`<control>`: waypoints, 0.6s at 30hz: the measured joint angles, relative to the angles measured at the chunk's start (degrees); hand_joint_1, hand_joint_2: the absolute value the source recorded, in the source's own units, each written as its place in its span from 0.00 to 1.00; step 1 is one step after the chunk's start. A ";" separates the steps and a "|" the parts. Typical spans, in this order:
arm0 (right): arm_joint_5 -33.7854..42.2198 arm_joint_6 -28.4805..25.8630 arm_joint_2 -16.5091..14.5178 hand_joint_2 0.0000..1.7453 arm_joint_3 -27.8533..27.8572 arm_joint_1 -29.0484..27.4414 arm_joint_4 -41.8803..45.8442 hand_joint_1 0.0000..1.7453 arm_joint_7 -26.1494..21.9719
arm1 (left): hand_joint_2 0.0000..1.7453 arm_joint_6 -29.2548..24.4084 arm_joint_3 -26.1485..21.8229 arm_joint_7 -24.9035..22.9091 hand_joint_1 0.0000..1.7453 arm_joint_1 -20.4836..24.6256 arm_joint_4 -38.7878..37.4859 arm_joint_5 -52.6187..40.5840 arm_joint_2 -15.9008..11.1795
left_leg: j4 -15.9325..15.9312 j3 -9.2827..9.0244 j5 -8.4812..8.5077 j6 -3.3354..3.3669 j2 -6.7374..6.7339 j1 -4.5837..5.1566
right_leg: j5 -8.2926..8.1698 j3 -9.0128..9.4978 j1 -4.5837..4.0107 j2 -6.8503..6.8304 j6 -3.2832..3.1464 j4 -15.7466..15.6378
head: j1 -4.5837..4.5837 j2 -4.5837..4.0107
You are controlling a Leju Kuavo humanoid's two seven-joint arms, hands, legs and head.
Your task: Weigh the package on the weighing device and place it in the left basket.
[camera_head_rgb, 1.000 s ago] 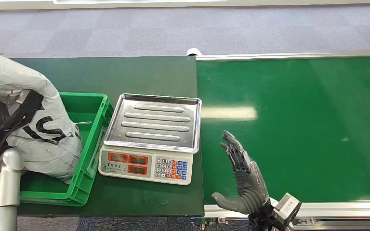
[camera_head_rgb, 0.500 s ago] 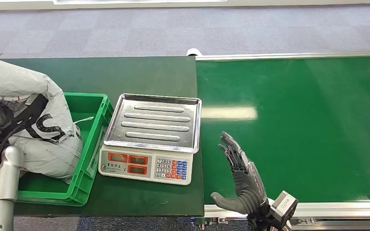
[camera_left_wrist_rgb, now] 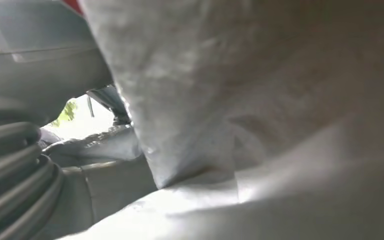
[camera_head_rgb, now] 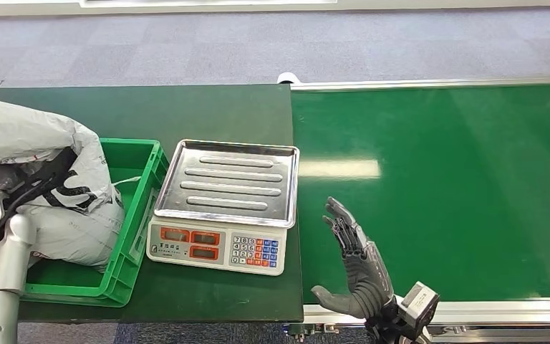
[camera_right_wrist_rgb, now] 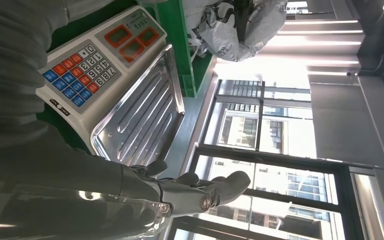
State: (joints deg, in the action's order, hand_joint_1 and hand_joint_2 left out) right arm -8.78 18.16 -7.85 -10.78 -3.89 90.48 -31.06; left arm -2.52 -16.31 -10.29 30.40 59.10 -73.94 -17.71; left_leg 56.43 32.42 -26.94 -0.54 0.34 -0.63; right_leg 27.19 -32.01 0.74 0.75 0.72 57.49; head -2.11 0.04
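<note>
Package [camera_head_rgb: 39, 183] sunk lower into left basket [camera_head_rgb: 134, 236] vs 1 s ago; left hand [camera_head_rgb: 0, 193] fingers releasing it. Right hand [camera_head_rgb: 354, 261] released. Scale [camera_head_rgb: 222, 208] bare.

On the surface [camera_head_rgb: 208, 107], the basket [camera_head_rgb: 137, 208] sits at the left with the package [camera_head_rgb: 50, 186] lying in it (partly over its rim). The scale [camera_head_rgb: 222, 208] stands just right of the basket, the belt [camera_head_rgb: 437, 186] right of the scale.
</note>
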 joint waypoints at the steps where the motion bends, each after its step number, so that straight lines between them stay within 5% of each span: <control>1: 0.09 -0.02 0.00 1.00 0.14 -0.03 -0.01 0.00 0.07 | 1.00 -1.17 -0.16 1.42 0.00 -0.06 -0.01 1.94 0.12 | 0.00 0.00 0.00 0.00 0.00 0.00 | 0.00 0.00 0.00 0.00 0.00 0.00 | -0.01 0.00; 8: 1.05 -0.10 0.00 1.00 1.11 -0.57 0.12 0.00 0.23 | 1.00 -10.24 -1.52 14.90 0.00 -2.58 5.66 25.69 2.51 | 0.00 0.04 0.00 0.00 -0.02 0.01 | 0.00 -0.02 0.01 0.00 0.01 0.00 | 0.02 0.00; 18: 1.85 -0.30 0.00 1.00 1.85 -0.78 0.09 0.00 0.19 | 1.00 -17.21 -2.49 27.10 0.00 -8.60 19.47 48.60 6.14 | 0.00 0.12 -0.02 -0.02 -0.02 -0.01 | 0.01 -0.13 -0.01 0.01 0.00 -0.01 | 0.00 0.00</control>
State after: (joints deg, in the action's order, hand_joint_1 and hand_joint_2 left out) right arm -6.93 17.86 -7.85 -8.93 -4.68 90.56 -30.87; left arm -19.72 -18.80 16.82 21.80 78.57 -25.34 -11.57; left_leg 56.43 32.54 -26.97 -0.56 0.32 -0.64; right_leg 27.20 -32.13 0.73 0.76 0.72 57.49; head -2.11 0.04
